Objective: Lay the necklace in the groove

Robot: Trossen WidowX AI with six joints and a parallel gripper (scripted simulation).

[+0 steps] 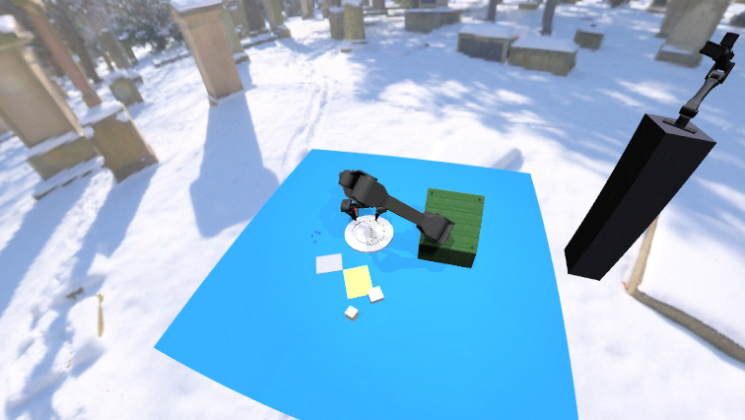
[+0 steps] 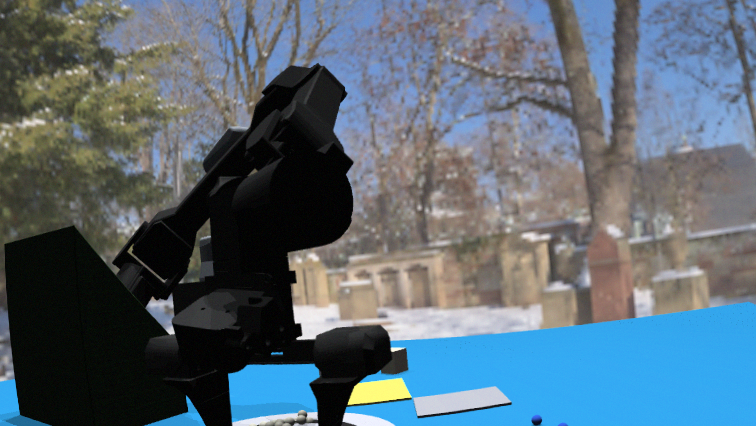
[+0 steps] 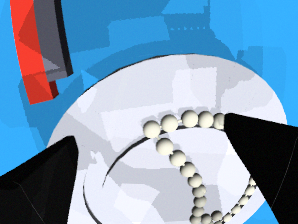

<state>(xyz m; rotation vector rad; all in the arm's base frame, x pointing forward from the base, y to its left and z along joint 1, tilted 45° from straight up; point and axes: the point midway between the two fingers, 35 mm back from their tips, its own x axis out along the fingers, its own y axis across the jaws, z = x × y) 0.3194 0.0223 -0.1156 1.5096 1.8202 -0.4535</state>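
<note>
The white round bead board (image 1: 352,241) (image 2: 370,422) (image 3: 240,75) lies on the blue surface. The pearl necklace (image 1: 372,229) (image 2: 301,413) (image 3: 189,119) is on it. In the wrist view one row of beads runs along the groove's upper edge and more beads follow its right side. Another strand turns back from the left end bead and crosses the inner disc. The groove's left part shows bare. My gripper (image 1: 366,217) (image 2: 275,418) (image 3: 152,133) is open, low over the board, with no beads pinched. The right finger hides some beads.
A green box (image 1: 453,213) (image 2: 42,328) stands beside the board. A grey sheet (image 1: 328,263) (image 2: 462,402), a yellow sheet (image 1: 357,281) (image 2: 378,391) and white blocks (image 1: 374,294) (image 1: 351,313) lie nearby. Small blue balls (image 1: 315,233) (image 2: 536,419) lie past the board.
</note>
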